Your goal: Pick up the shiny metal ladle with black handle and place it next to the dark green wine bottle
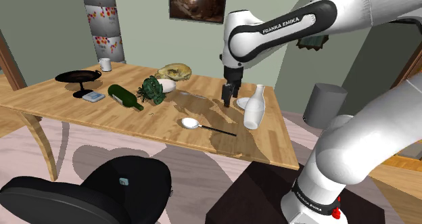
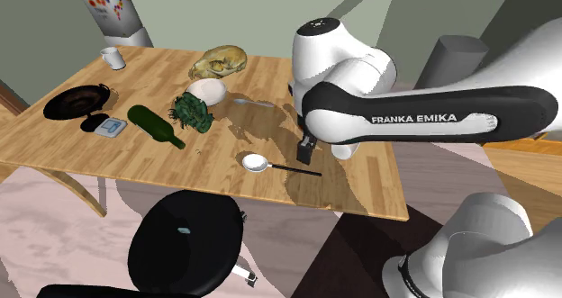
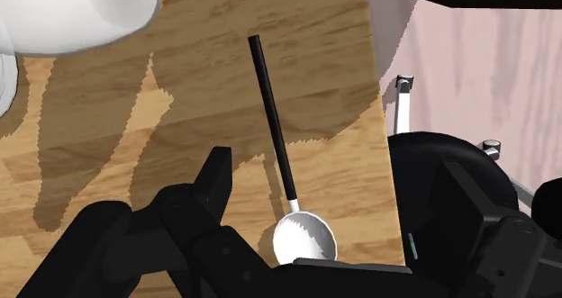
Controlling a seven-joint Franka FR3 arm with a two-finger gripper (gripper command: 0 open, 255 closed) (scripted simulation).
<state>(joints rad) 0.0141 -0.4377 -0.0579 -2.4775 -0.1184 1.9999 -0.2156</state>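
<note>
Shoulder view: gripper (image 1: 230,102) is open and empty, hanging near the handle tip of the ladle (image 1: 209,128), which lies along the table (image 1: 47,97) edge, bowl toward the bottle (image 1: 125,97).

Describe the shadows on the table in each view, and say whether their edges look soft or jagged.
Shoulder view: a broad shadow darkens the table beside the white vase and reaches the ladle. Second exterior view: the same patch, jagged-edged, surrounds the ladle's handle. Wrist view: the shadow edges are jagged, stair-stepped, and the ladle's bowl gleams bright.
</note>
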